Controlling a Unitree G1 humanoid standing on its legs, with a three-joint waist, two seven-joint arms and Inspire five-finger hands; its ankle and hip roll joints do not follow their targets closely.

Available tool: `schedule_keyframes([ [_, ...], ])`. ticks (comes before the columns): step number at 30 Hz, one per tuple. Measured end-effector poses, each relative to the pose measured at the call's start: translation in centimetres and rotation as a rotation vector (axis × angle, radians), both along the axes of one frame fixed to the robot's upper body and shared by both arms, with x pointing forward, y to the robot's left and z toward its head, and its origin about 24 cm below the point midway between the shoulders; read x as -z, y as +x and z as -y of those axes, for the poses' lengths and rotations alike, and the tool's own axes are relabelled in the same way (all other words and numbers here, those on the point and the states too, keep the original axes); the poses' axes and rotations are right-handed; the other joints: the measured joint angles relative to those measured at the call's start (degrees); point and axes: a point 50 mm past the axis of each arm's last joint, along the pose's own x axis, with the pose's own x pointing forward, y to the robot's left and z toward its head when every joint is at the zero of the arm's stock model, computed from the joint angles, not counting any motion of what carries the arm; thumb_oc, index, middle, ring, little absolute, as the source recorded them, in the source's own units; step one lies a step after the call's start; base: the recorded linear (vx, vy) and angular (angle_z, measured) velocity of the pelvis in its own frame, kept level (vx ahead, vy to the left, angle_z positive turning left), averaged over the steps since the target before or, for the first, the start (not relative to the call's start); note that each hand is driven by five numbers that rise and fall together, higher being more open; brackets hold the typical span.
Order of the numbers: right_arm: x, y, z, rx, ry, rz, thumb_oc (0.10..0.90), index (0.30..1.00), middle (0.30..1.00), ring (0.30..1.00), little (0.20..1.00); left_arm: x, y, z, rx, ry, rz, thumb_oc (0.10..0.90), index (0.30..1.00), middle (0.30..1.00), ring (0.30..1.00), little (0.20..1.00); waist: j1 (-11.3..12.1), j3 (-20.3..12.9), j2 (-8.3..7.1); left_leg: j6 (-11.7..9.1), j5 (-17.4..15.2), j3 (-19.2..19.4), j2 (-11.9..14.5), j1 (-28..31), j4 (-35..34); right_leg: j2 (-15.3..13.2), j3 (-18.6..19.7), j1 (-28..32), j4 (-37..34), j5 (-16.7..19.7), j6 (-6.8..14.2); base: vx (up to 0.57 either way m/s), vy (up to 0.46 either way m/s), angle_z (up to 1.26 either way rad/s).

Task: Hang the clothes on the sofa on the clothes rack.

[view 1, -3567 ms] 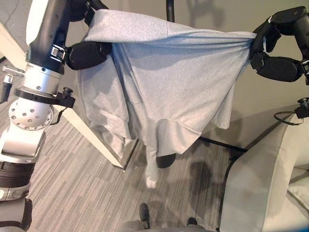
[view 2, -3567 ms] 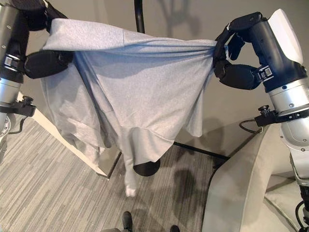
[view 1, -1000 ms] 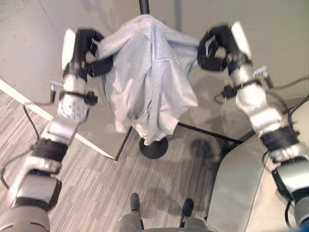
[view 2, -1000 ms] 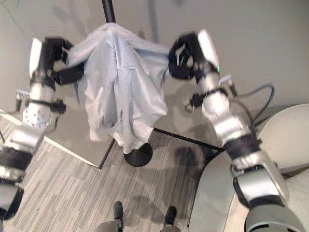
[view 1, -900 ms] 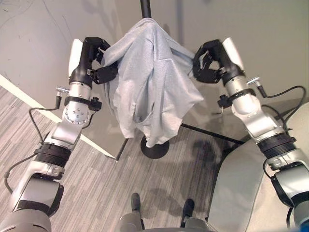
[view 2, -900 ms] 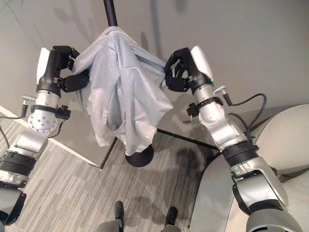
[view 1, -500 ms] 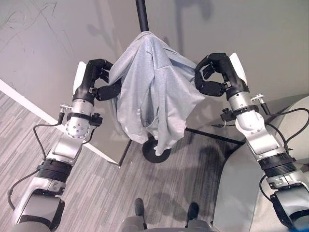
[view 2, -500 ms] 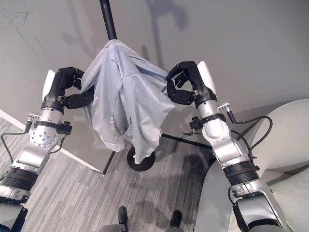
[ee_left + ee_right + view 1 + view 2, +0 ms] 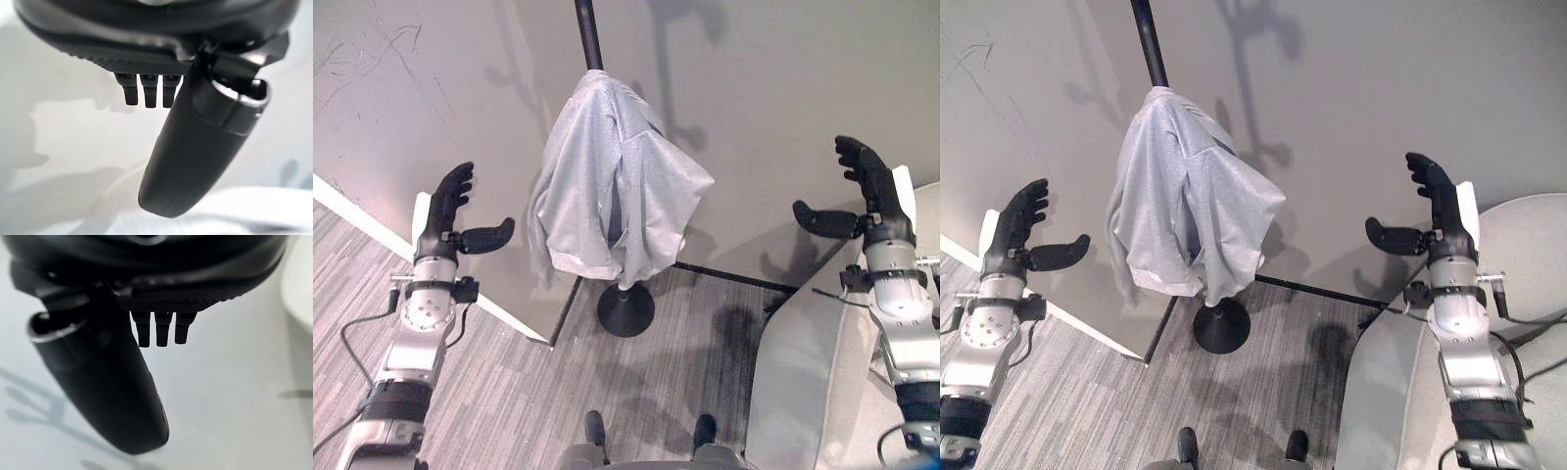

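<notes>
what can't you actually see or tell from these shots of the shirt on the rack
- The clothes rack: its top is cut off by the upper edge in both eye views, though the grey garment can be seen hanging on the pole.
- The pole's middle stretch, down to near the round base, is hidden behind the cloth.
- The sofa: cut off by the right and bottom edges, so any clothes left on it stay unknown.
- Both wrist views are too close to show the garment clearly.

A plain pale grey wall fills the upper part of the scene, with soft shadows cast across it. To the left stands a lighter wall panel with a pale baseboard running diagonally along its foot. The floor is grey striped carpet. A thin black strip runs where wall meets floor.
</notes>
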Motion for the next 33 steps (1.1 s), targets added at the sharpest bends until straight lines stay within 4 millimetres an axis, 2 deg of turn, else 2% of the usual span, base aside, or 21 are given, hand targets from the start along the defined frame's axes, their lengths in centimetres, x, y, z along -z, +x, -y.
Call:
schedule_keyframes([
  [1,0.9,-0.8,0.2,0.014,0.018,-0.021,0.8,0.9,0.9,0.9,0.9,0.4,-0.7,-0.6,-0.024,-0.003,-0.016,0.8,0.9,0.9,0.9,0.9,0.0,0.0,0.05,0.0,-0.1,0.1,0.1,0.1,0.0,0.0,0.0,0.1,0.0,0.0,-0.1,0.0,0.0,0.0],
  [3,2.1,-1.3,0.4,0.026,0.036,-0.069,0.8,0.9,0.9,0.9,0.9,0.7,-0.9,-0.9,-0.044,-0.02,-0.023,0.8,0.9,0.9,0.9,0.9,-0.3,-0.1,0.12,0.1,-0.1,0.1,0.0,0.1,0.0,-0.1,0.0,0.1,0.0,0.0,0.0,0.0,0.0,0.0],
  [9,7.6,-3.2,-1.0,0.008,0.23,-0.205,0.8,0.9,0.9,0.9,0.9,0.7,-1.0,-0.8,-0.049,-0.112,0.01,0.8,0.9,0.9,0.9,0.9,-1.6,-1.4,0.34,0.0,-0.2,1.1,0.2,1.1,0.0,0.0,1.3,0.3,0.0,0.1,0.0,-0.03,0.014,-0.09],
  [11,9.5,-4.3,-1.3,-0.021,0.26,-0.297,0.8,0.9,0.9,0.9,0.9,0.4,-1.0,-0.8,-0.033,-0.097,0.009,0.8,0.9,0.9,0.9,0.9,-1.6,-2.1,0.17,0.0,-0.2,1.2,0.3,1.1,-0.1,0.1,1.3,0.3,0.0,0.0,0.0,-0.02,0.002,-0.01],
  [13,13.1,-6.5,-2.2,-0.081,0.302,-0.495,0.8,0.9,0.9,0.9,0.9,0.9,-1.6,-0.9,-0.008,-0.079,-0.025,0.8,0.9,0.9,0.9,0.9,-2.4,-2.4,0.27,-0.1,-0.3,1.4,0.2,1.2,-0.2,0.0,1.4,0.4,0.0,0.1,0.1,-0.04,0.028,-0.04],
  [14,14.7,-7.9,-2.8,-0.096,0.333,-0.574,0.8,0.9,0.9,0.9,0.9,1.9,-2.3,-0.6,0.01,-0.095,-0.062,0.8,0.9,0.9,0.9,0.9,-2.5,-2.4,0.24,-0.1,-0.3,1.5,0.2,1.2,-0.2,0.0,1.5,0.3,0.0,0.0,0.1,-0.05,0.059,-0.11],
  [15,16.7,-9.5,-3.3,-0.083,0.391,-0.636,0.8,0.9,0.9,0.9,0.9,3.4,-4.5,0.6,0.028,-0.179,-0.06,0.8,0.9,0.9,0.9,0.9,-2.6,-3.0,0.05,-0.2,-0.6,1.9,0.2,1.6,-0.2,-0.1,1.7,0.4,0.0,0.0,0.1,-0.06,0.064,-0.11],
  [16,17.7,-10.4,-3.5,-0.073,0.416,-0.68,0.8,0.9,0.9,0.9,0.9,4.4,-5.3,1.3,0.044,-0.213,-0.086,0.8,0.9,0.9,0.9,0.9,-2.5,-3.3,-0.02,-0.2,-0.7,1.9,0.2,1.9,-0.2,-0.1,1.8,0.7,0.0,0.0,0.1,-0.04,0.045,-0.08],
  [17,20.1,-12.1,-3.9,-0.069,0.449,-0.82,0.8,0.9,0.9,0.9,0.9,7.1,-7.1,2.8,0.097,-0.282,-0.199,0.8,0.9,0.9,0.9,0.9,-2.4,-3.5,-0.19,-0.1,-1.0,1.9,0.1,2.2,-0.2,-0.1,1.8,1.0,0.0,-0.1,0.1,-0.04,0.032,0.04],
  [18,21.2,-13.1,-4.0,-0.054,0.464,-0.893,0.8,0.9,0.9,0.9,0.9,8.9,-7.6,3.6,0.127,-0.34,-0.283,0.8,0.9,0.9,0.9,0.9,-1.9,-3.4,-0.23,0.3,-1.3,1.8,0.1,1.8,-0.2,-0.2,1.8,0.6,0.0,-0.1,0.1,0.0,0.0,0.0],
  [19,21.6,-13.5,-4.1,-0.052,0.47,-0.919,0.8,0.9,0.9,0.9,0.9,10.5,-8.3,4.1,0.119,-0.423,-0.33,0.8,0.9,0.9,0.9,0.9,-1.6,-3.5,-0.24,0.3,-1.3,1.9,0.1,1.7,-0.2,-0.5,2.0,0.5,0.0,-0.2,0.2,-0.05,0.036,-0.01],
  [21,21.7,-13.5,-4.2,-0.053,0.472,-0.919,0.8,0.9,0.9,0.9,0.9,11.2,-8.8,4.4,0.12,-0.452,-0.361,0.8,0.9,0.9,0.9,0.9,-1.4,-3.7,-0.26,0.2,-1.4,1.9,0.1,1.5,-0.2,-0.5,2.0,0.4,0.0,-0.3,0.2,-0.05,0.027,-0.02],
  [24,23.3,-14.0,-4.0,-0.023,0.48,-1.003,0.8,0.9,0.9,0.9,0.9,13.9,-10.3,6.7,0.219,-0.505,-0.504,0.8,0.9,0.9,0.9,0.9,-0.9,-5.2,-0.31,0.5,-1.2,1.8,-0.1,1.1,-0.2,-0.8,1.8,0.1,0.0,-0.1,0.5,-0.03,0.013,0.05],
  [25,23.9,-13.9,-4.3,-0.023,0.482,-1.032,0.8,0.9,0.9,0.9,0.9,15.8,-11.3,7.6,0.247,-0.491,-0.61,0.8,0.9,0.9,0.9,0.9,-0.8,-5.3,-0.21,0.6,-1.1,1.7,-0.3,1.1,-0.2,-0.9,1.6,0.1,-0.3,0.0,0.4,-0.02,-0.001,0.05],
  [26,24.9,-13.8,-4.9,-0.009,0.507,-1.072,0.8,0.9,0.9,0.9,0.9,18.6,-12.6,8.4,0.257,-0.452,-0.781,0.8,0.9,0.9,0.9,0.9,-0.9,-5.4,-0.07,0.6,-1.1,1.6,-0.4,1.2,-0.2,-0.8,1.5,0.2,-0.3,0.1,0.4,-0.02,-0.003,0.05],
  [27,25.7,-13.9,-5.7,-0.015,0.519,-1.115,0.8,0.9,0.9,0.9,0.9,21.5,-14.5,8.9,0.21,-0.44,-0.95,0.8,0.9,0.9,0.9,0.9,-0.9,-5.3,-0.24,0.4,-1.0,1.5,-0.6,1.2,-0.2,-0.9,1.4,0.2,-0.3,0.1,0.4,-0.01,0.003,0.04],
  [28,26.5,-14.1,-6.7,-0.006,0.553,-1.137,0.8,0.9,0.9,0.9,0.9,23.5,-16.0,9.4,0.167,-0.425,-1.085,0.8,0.9,0.9,0.9,0.9,-1.0,-5.2,-0.37,0.4,-0.9,1.4,-0.6,1.2,-0.2,-0.9,1.4,0.2,-0.3,0.1,0.4,0.01,0.008,0.05],
  [30,27.6,-14.8,-7.5,0.054,0.618,-1.175,0.8,0.9,0.9,0.9,0.9,25.2,-17.6,10.2,0.14,-0.392,-1.221,0.8,0.9,0.9,0.9,0.9,-1.1,-5.1,-0.68,0.6,-1.1,0.9,-0.7,1.1,-0.2,-1.0,1.2,0.4,-0.3,0.0,0.4,0.02,0.004,0.1],
  [31,28.1,-15.3,-7.6,0.135,0.675,-1.17,0.8,0.9,0.9,0.9,0.9,25.4,-17.4,10.7,0.098,-0.416,-1.207,0.8,0.9,0.9,0.9,0.9,-0.9,-5.2,-0.67,0.7,-1.1,0.8,-0.8,1.2,-0.2,-1.0,0.9,0.7,-0.3,-0.1,0.5,0.03,0.002,0.1],
  [33,28.2,-15.8,-7.6,0.16,0.699,-1.168,0.8,0.9,0.9,0.9,0.9,25.4,-17.4,11.0,0.101,-0.413,-1.209,0.8,0.9,0.9,0.9,0.9,-1.1,-5.3,-0.61,0.7,-1.2,0.9,-0.7,1.2,-0.2,-1.1,1.0,0.8,-0.3,-0.2,0.4,0.05,-0.003,-0.01],
])
